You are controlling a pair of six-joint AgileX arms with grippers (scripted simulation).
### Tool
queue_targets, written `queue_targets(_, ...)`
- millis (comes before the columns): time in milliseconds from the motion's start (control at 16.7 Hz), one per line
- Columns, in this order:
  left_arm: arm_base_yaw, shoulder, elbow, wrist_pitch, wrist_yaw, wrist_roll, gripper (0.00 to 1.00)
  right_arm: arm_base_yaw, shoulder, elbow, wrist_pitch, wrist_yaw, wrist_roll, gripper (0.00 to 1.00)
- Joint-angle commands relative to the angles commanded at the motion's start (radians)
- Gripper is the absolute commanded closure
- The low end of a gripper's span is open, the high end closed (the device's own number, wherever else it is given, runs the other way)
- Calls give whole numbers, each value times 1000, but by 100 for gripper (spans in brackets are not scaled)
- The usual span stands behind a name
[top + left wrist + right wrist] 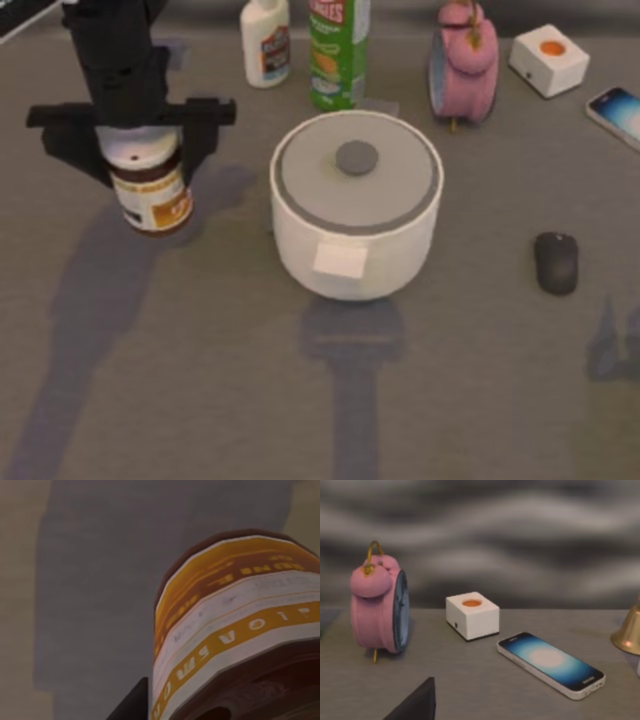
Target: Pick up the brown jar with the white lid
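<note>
The brown jar (152,190), with a white lid and a white-and-orange label, hangs tilted above the table at the left, and its shadow lies apart from it. My left gripper (138,148) is shut on the jar's upper part, one black finger on each side. In the left wrist view the jar's label (235,630) fills the lower right of the frame, with one dark fingertip (134,702) beside it. My right arm is out of the top view. Its wrist view shows a single dark fingertip (421,701) well off centre over bare table, so that gripper stands open.
A large white pot (355,205) with a grey lid stands mid-table. Along the back are a white glue bottle (266,42), a green can (338,50), a pink alarm clock (463,62), a white box (548,58) and a phone (616,112). A black mouse (556,262) lies at the right, and a brass bell (629,630) stands nearby.
</note>
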Motion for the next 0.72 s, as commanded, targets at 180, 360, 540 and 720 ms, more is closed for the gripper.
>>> queue_targets(180, -1, 0, 0, 0, 0, -2, 100, 0, 0, 0, 0, 0, 0, 0)
queue_targets(360, 4, -2, -20, 16, 0, 1, 100, 0, 0, 0, 0, 0, 0, 0)
queue_targets(540, 2, 10, -93, 109, -1, 3, 100, 0, 0, 0, 0, 0, 0, 0)
queue_targets(720, 2, 24, -155, 180, 0, 1, 100, 0, 0, 0, 0, 0, 0, 0)
